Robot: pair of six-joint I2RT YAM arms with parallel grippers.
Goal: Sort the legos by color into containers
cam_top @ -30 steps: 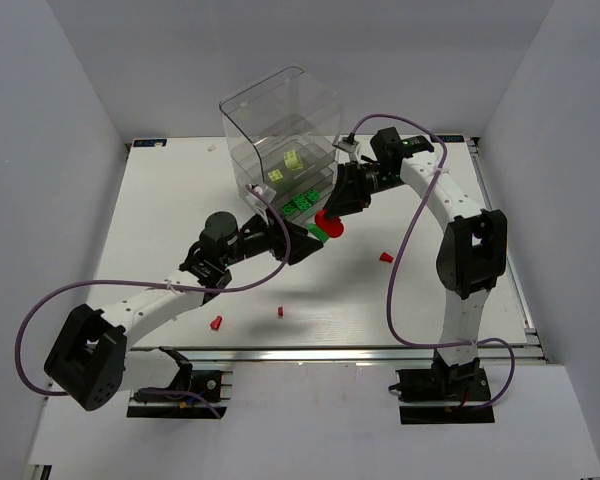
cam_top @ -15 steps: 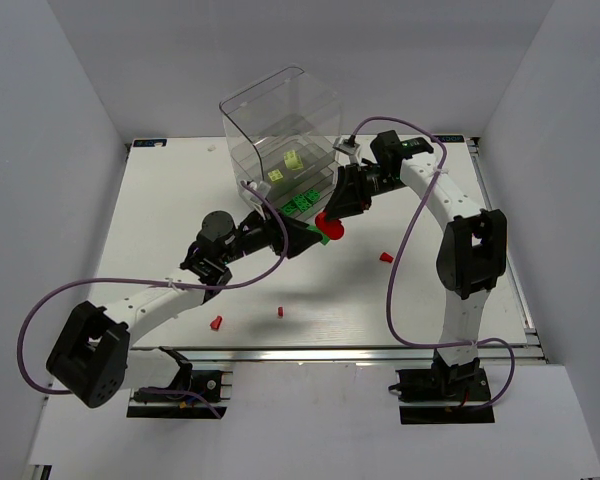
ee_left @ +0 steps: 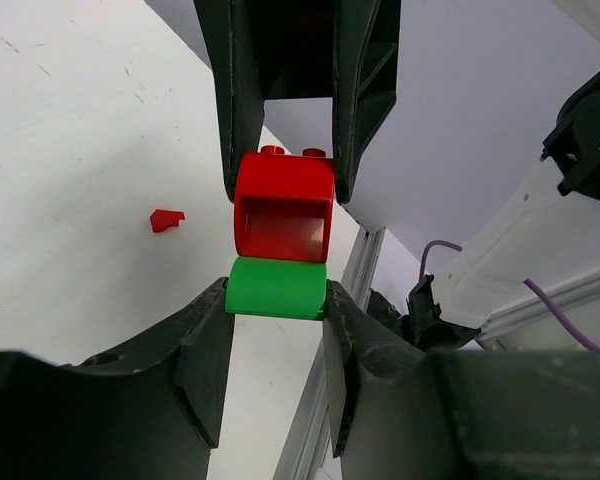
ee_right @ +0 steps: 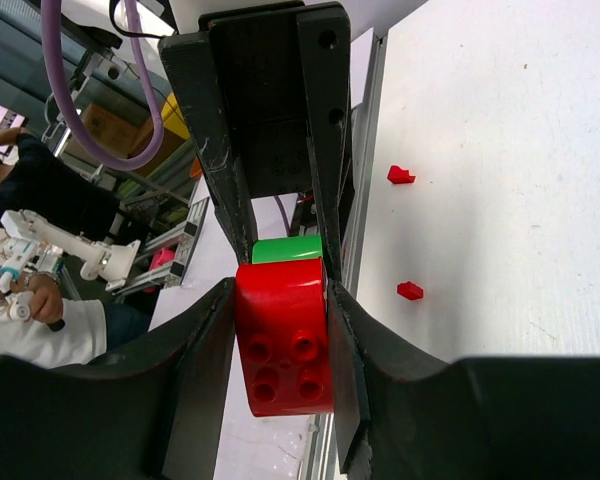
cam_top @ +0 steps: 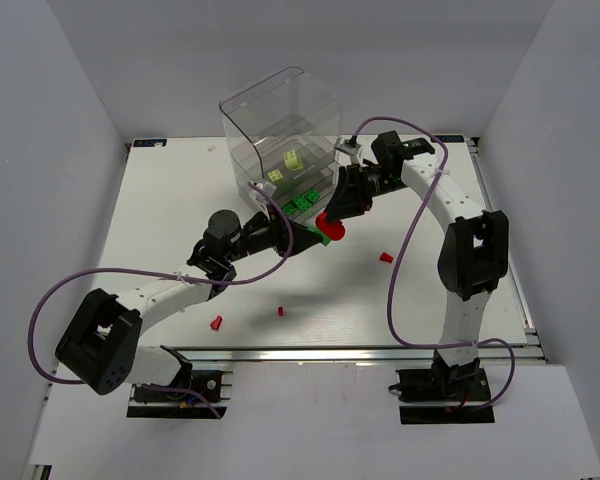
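Observation:
A red brick [cam_top: 331, 226] and a green brick [cam_top: 321, 237] are joined and held between both grippers, above the table, just in front of the clear drawer unit [cam_top: 280, 135]. My left gripper [ee_left: 276, 295] is shut on the green brick [ee_left: 276, 287]. My right gripper [ee_right: 282, 335] is shut on the red brick [ee_right: 283, 335]; the green brick [ee_right: 287, 249] shows behind it. The red brick [ee_left: 283, 205] shows in the left wrist view between the right gripper's fingers. Yellow-green bricks [cam_top: 285, 164] lie in an upper drawer, green bricks [cam_top: 302, 202] in a lower one.
Small red pieces lie loose on the white table: one at the right [cam_top: 385, 258], one in the middle front [cam_top: 280, 312] and one at the left front [cam_top: 216, 323]. The drawer unit's tall clear hood stands at the back centre.
My left gripper has closed on the green brick. The joined bricks are now held between both grippers. The right arm has hardly moved.

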